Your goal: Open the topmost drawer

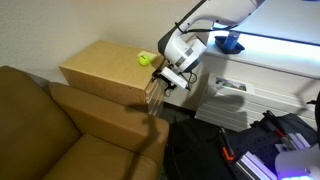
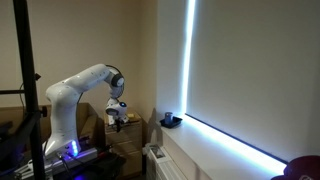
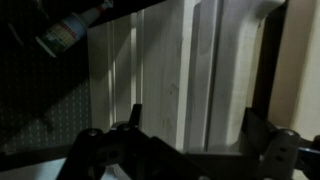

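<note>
Plainly, the fingers [image 3: 135, 120] are spread wide and grip nothing, poised at the front of the cabinet [image 1: 100, 65]. The topmost drawer [image 1: 155, 86] sits just under the cabinet's top edge, beside the sofa [image 1: 40, 120].

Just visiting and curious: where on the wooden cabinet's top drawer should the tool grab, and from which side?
Likely the thin front edge of the topmost drawer, approached from the front face of the cabinet, where the tool hangs. No knob shows; in the wrist view the fronts stand out as narrow ridges that open jaws could straddle, pinch and pull outward.
</note>
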Controlling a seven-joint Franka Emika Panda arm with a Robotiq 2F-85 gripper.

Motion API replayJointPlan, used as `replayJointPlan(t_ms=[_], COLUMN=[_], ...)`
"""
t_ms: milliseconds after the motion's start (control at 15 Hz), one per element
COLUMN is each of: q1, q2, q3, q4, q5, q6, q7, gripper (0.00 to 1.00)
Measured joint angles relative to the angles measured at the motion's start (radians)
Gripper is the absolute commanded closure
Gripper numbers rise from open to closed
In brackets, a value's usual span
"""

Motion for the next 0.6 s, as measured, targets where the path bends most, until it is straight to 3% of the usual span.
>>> replayJointPlan(t_ms=[267, 400, 600], q1=[-0.036, 0.026, 0.162], q2=[0.086, 0.036, -0.055], q3=[0.114, 0.028, -0.138], q4=[-0.029, -0.044, -0.067], q5=[-0.049, -0.136, -0.129], q6=[0.32, 0.288, 0.268], q7=[-0.109, -0.008, 0.103], gripper=[0.0, 0.0, 0.0])
